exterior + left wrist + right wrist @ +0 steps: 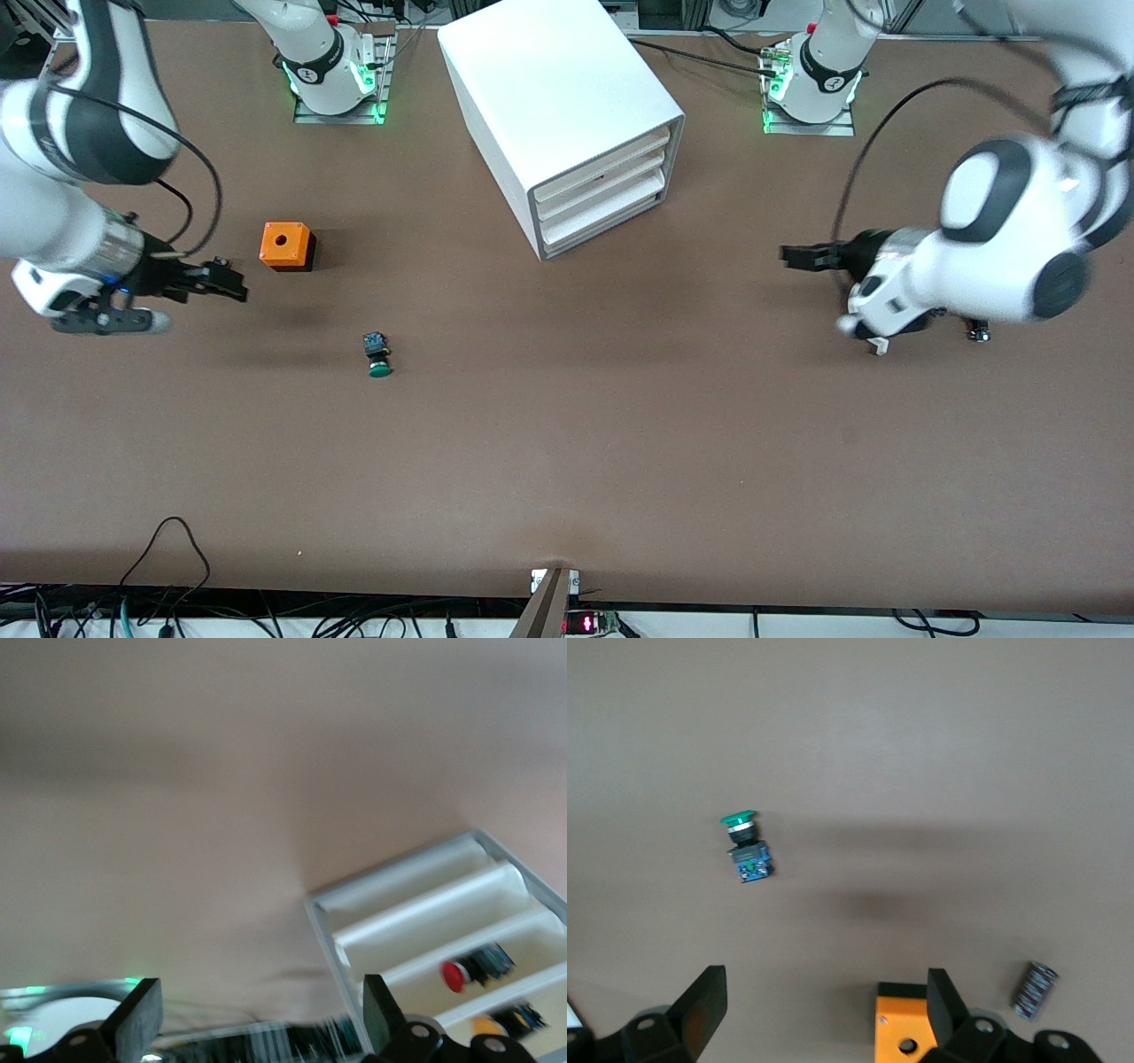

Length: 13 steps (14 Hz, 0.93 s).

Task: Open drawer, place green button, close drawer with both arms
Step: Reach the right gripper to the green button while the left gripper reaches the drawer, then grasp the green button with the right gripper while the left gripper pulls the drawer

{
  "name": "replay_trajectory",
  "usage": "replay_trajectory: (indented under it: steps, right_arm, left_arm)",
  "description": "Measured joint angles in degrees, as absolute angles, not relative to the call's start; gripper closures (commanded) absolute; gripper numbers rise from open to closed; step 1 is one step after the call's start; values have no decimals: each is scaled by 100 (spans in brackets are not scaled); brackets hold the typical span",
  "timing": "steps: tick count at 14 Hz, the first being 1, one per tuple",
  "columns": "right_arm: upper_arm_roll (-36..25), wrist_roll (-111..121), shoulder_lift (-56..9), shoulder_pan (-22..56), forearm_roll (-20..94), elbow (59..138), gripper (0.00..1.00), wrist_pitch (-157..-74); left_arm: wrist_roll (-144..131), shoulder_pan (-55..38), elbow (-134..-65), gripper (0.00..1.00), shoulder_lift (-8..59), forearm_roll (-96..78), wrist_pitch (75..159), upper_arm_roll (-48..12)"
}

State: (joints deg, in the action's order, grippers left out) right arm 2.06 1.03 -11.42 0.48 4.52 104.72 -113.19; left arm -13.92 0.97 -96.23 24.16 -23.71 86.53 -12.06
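— Where's the button [378, 354] right now?

— Lying on its side on the bare table [567, 461], green cap toward the front camera. It's nearer to that camera than the orange cube [286, 245] and well apart from the cabinet [558, 115].

— And the drawer [602, 219]?

— Closed, flush with the two above it. The cabinet stands between the two arm bases, its front turned toward the left arm's end of the table.

— What are the grippers doing?

— The right gripper [229, 279] hangs over the table just beside the orange cube, toward the right arm's end. Its wrist view shows the fingers [702, 1010] spread wide with nothing between them, the button [746, 849] lying some way off, and a small dark cylinder [1033, 989] near the cube [906, 1028].

— The left one?

— The left gripper [802, 256] is over open table toward the left arm's end, pointing at the cabinet's front. Its fingers [137, 1019] are wide apart too, empty.
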Motion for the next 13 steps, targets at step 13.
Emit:
replay_trajectory:
  steps: [13]
  right_arm:
    - [267, 148, -2698, 1012, 77, 10595, 0, -13191]
  left_arm:
    - [640, -1254, -11184, 5, 3558, -5052, 10754, -1814]
